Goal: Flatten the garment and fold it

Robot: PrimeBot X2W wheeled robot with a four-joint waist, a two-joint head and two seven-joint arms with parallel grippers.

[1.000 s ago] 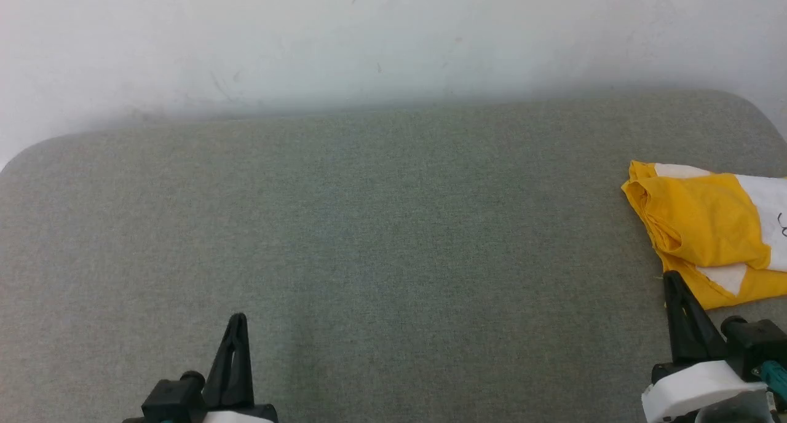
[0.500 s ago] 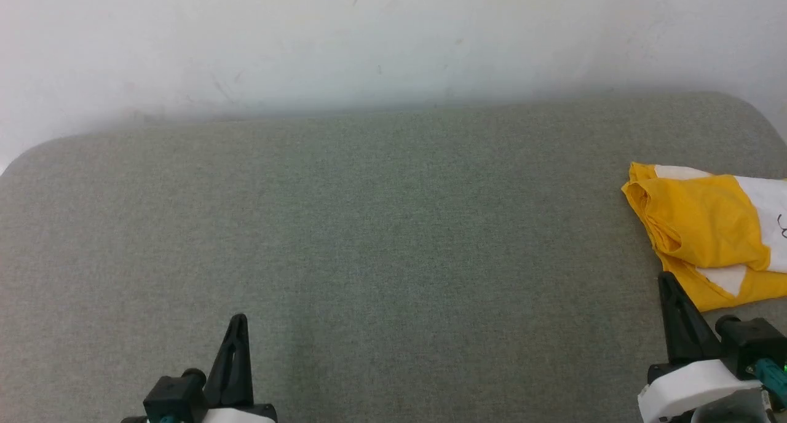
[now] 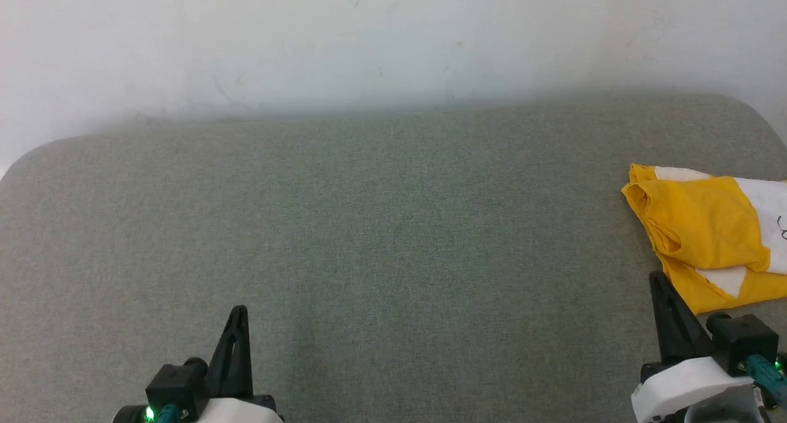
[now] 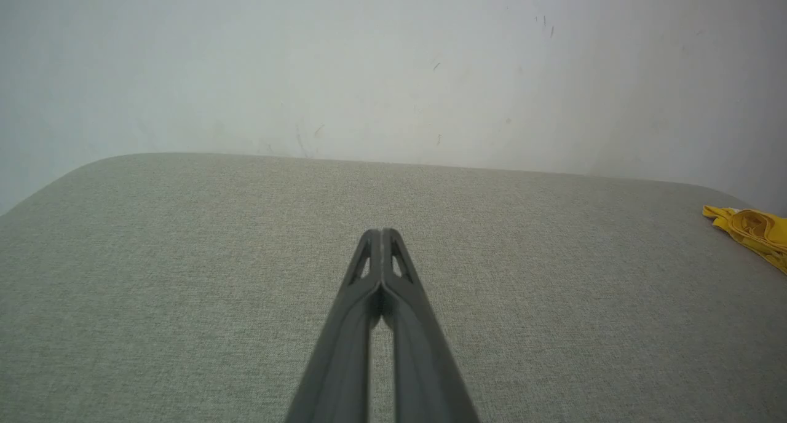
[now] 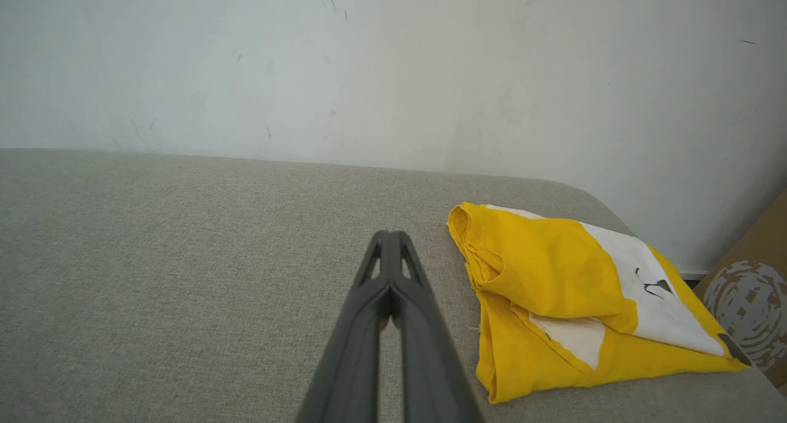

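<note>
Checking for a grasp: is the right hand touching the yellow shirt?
Apart. The right wrist view shows a strip of bare grey cushion between the shut right hand and the near edge of the yellow shirt.

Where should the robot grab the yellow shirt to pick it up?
On the garment, the bunched left edge looks best: the layers stack up there, giving something thick to pinch. Come from the left with the right gripper, which is nearby and shut, so it must open first.
</note>
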